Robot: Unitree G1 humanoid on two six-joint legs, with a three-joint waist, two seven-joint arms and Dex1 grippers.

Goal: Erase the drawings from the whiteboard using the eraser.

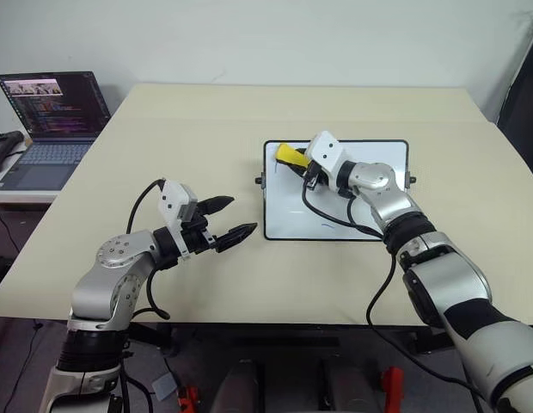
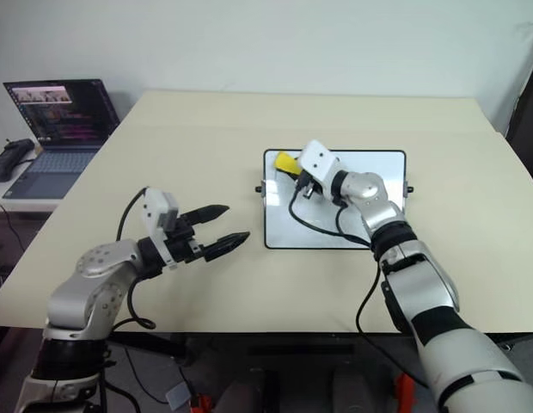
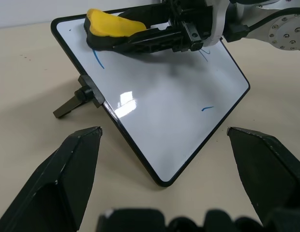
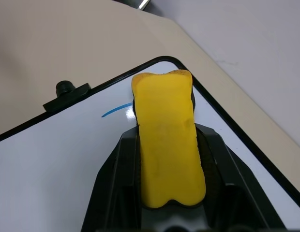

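My right end effector (image 1: 294, 160) is pinching the eraser (image 1: 290, 154), a yellow oblong block gripped lengthwise between my two black fingers (image 4: 215, 159), its free end sticking out past the fingertips. In the head views it sits just right of centre, over the upper left corner of the whiteboard (image 1: 370, 225). The eraser's tip is at the board's surface near that corner, though I cannot tell whether it is pressing or just above.

The whiteboard lies flat on the beige counter (image 1: 189, 138), right of centre, with small black knobs (image 1: 260, 180) on its short sides. The drawings (image 3: 98, 59) are thin blue strokes: one curved line just beside the eraser's tip, a short dash (image 3: 207, 108) well apart from it on the open white area, and a faint mark near my right wrist.

My left end effector (image 1: 229, 218) hangs over bare counter in the lower left of centre, its fingers spread and holding nothing, pointing toward the board's near left edge but apart from it.

An open laptop (image 1: 50, 129) sits at the upper left, off the counter's edge.
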